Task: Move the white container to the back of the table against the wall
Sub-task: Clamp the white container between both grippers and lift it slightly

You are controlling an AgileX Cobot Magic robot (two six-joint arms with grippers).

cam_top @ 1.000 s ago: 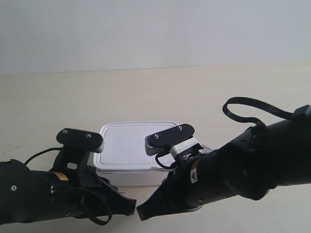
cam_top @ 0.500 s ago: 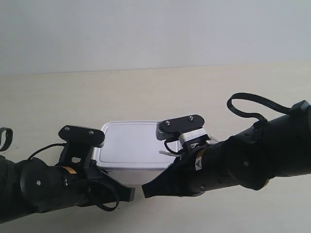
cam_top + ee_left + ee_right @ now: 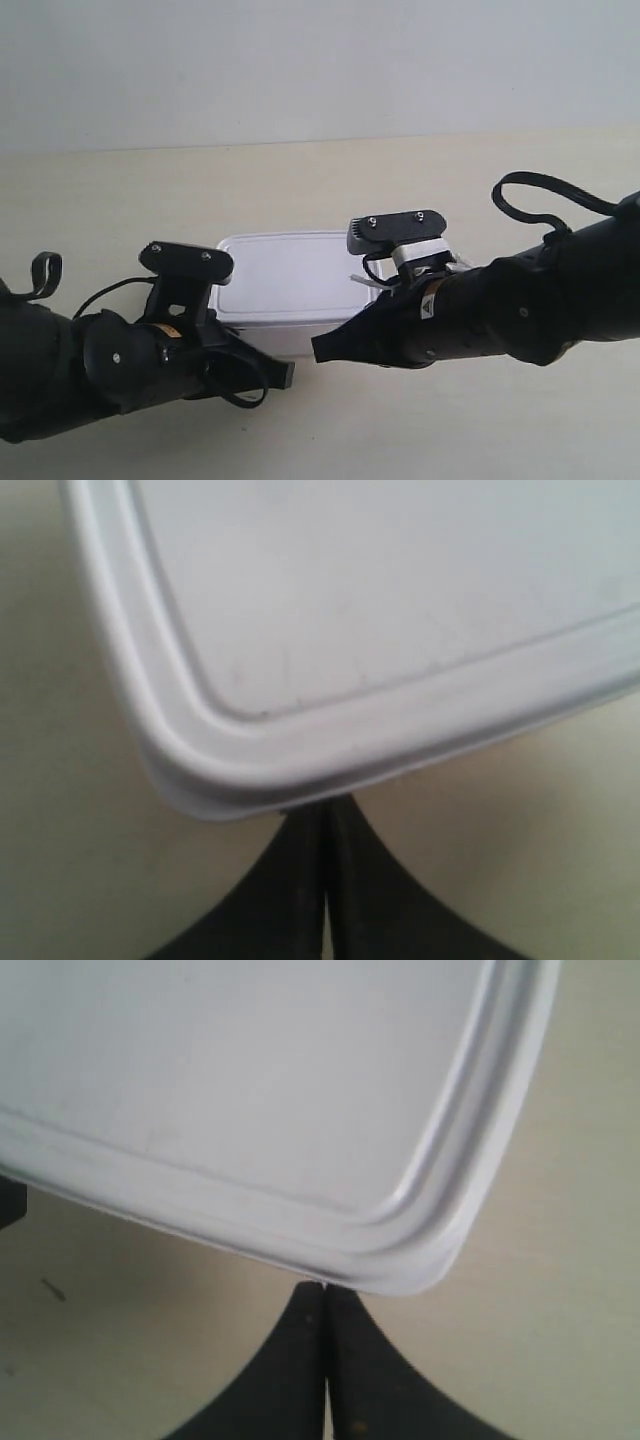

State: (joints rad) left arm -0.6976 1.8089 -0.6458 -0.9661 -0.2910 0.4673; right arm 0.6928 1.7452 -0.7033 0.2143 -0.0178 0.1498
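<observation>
The white container (image 3: 290, 285) lies flat with its lid on, on the beige table (image 3: 300, 190), some way short of the pale wall (image 3: 300, 70). My left gripper (image 3: 285, 373) is shut and empty, its tips against the box's near side by its left corner. In the left wrist view the shut fingers (image 3: 300, 880) meet under the rim of the container (image 3: 380, 610). My right gripper (image 3: 322, 350) is also shut and empty, at the near side by the right corner. In the right wrist view its gripper (image 3: 325, 1290) touches the rim of the container (image 3: 250, 1080).
Bare tabletop (image 3: 500, 170) runs between the box and the wall. A black cable loop (image 3: 540, 195) rises from the right arm, and another loop (image 3: 42, 272) shows on the left arm. Both black arms fill the near part of the table.
Both arms have moved forward and the container has slid away from the table's front, toward the wall. Both grippers stayed shut.
</observation>
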